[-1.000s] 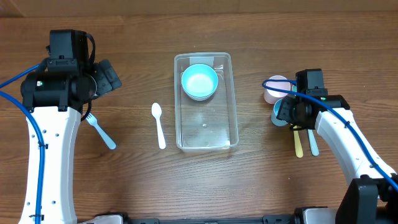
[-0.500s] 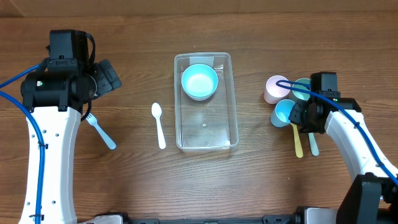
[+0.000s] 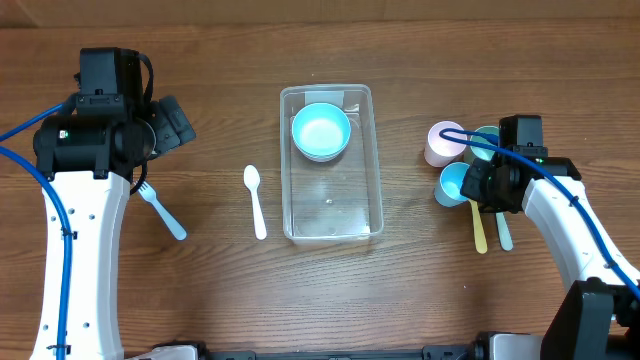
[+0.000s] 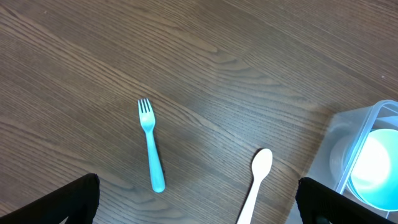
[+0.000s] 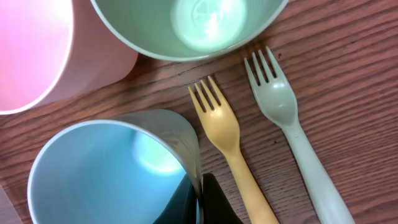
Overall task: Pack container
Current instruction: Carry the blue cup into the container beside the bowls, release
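Overhead, the clear container (image 3: 335,208) sat mid-table (image 3: 400,290), a blue bowl (image 3: 321,131) at its far end. A white spoon (image 3: 255,200) lay just to its left, a blue fork (image 3: 160,208) beyond. The right hand (image 3: 470,185) was clenched on the blue cup (image 3: 453,184) at its rim, beside a yellow fork (image 3: 479,228); the left hand (image 3: 180,122) hung wide open.

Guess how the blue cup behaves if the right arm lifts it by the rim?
Probably light: the blue cup looks empty and thin-walled. The right fingers pinch one wall at the rim, so it may tilt or swing when lifted. Its glossy plastic could slip; the pink cup and green cup close by might get nudged.
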Robot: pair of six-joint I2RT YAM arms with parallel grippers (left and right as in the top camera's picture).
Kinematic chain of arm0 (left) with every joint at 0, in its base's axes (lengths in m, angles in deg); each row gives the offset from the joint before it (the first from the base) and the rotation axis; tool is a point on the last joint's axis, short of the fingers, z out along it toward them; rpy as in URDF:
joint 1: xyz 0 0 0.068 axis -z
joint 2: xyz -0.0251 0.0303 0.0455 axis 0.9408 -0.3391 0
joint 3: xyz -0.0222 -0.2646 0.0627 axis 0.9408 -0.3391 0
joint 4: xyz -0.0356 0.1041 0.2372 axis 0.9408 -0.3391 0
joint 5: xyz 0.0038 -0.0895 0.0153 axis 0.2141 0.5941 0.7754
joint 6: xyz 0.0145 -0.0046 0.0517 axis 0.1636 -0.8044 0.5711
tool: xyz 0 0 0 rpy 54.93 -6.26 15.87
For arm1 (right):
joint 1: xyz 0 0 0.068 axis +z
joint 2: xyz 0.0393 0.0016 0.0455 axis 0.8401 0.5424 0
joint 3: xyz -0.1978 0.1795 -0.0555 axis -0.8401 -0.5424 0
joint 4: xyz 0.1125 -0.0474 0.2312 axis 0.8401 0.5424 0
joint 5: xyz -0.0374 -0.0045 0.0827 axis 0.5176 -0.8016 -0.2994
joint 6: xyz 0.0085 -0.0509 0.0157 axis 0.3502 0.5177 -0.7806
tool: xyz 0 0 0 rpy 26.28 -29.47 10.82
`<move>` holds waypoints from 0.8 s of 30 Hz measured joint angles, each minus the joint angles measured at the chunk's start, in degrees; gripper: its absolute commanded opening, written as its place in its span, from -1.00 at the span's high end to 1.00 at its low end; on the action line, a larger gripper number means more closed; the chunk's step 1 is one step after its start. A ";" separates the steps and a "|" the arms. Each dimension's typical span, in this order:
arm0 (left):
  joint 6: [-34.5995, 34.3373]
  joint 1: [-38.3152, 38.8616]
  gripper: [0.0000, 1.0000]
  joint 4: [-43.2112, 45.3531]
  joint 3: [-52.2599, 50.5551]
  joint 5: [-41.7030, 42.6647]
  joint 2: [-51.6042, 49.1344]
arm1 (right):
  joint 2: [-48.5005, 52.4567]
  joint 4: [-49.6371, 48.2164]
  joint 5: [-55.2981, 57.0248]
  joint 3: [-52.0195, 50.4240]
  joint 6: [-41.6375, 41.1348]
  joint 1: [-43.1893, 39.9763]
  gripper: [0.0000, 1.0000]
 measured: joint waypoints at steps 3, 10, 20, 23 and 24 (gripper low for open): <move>0.00 0.00 -1.00 0.00 0.00 0.00 0.00 | 0.00 0.09 -0.02 0.00 0.09 0.00 0.92; 0.00 0.00 -1.00 0.00 0.00 0.00 0.00 | -5.29 9.62 -2.80 5.86 2.23 0.35 0.92; -0.02 0.00 -1.00 0.00 0.00 0.02 0.00 | -18.14 10.86 -1.14 14.43 2.62 27.15 0.92; 0.00 0.00 -1.00 0.00 0.00 0.00 0.00 | -14.51 6.29 4.22 14.45 1.11 36.92 0.92; 0.00 0.00 -1.00 0.00 0.00 0.00 0.00 | -13.42 5.73 5.25 14.47 1.07 38.16 0.93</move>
